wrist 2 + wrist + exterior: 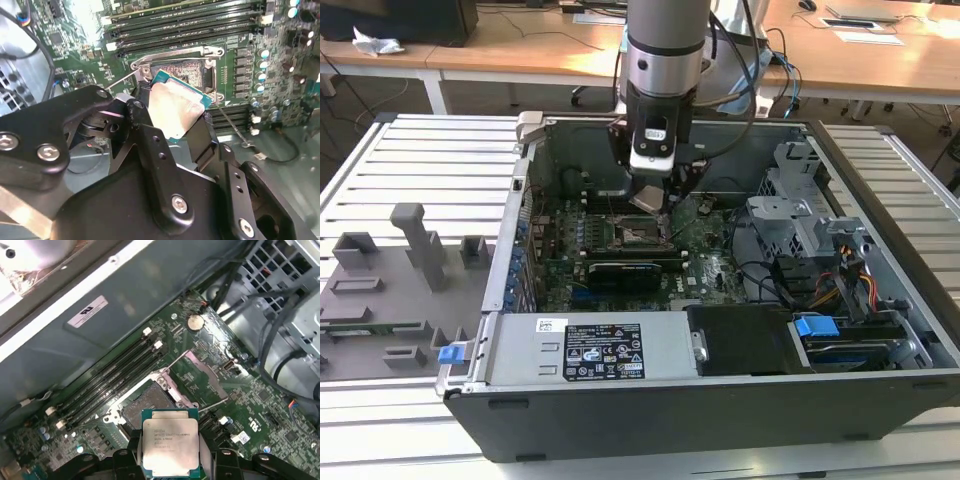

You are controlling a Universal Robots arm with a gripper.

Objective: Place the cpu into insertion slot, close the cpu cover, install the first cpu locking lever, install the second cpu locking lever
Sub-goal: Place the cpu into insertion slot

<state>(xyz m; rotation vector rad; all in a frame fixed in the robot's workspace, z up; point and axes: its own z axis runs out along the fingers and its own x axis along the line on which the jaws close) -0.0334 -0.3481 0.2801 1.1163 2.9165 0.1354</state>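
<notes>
The gripper (170, 462) is clamped on the cpu (170, 446) by 2 opposite edges (its pale face shows in both wrist views) and holds it just above the insertion slot (148, 407). The slot lies bare near the middle of the green circuit board (250, 405), with the cpu cover (204, 371) swung open beside it.

1. In the exterior view, the case (670, 420) lies on the table (420, 160), with the board (710, 265) inside it.
2. The slot (642, 234) sits mid-board, with the card (632, 272) at its 6 o'clock and the drive cage (800, 215) at 3.
3. The cpu (170, 446) hangs over the slot, apart from it, between the fingers of the gripper (650, 195).
4. A tray (390, 290) lies at the case's 9 o'clock.
</notes>
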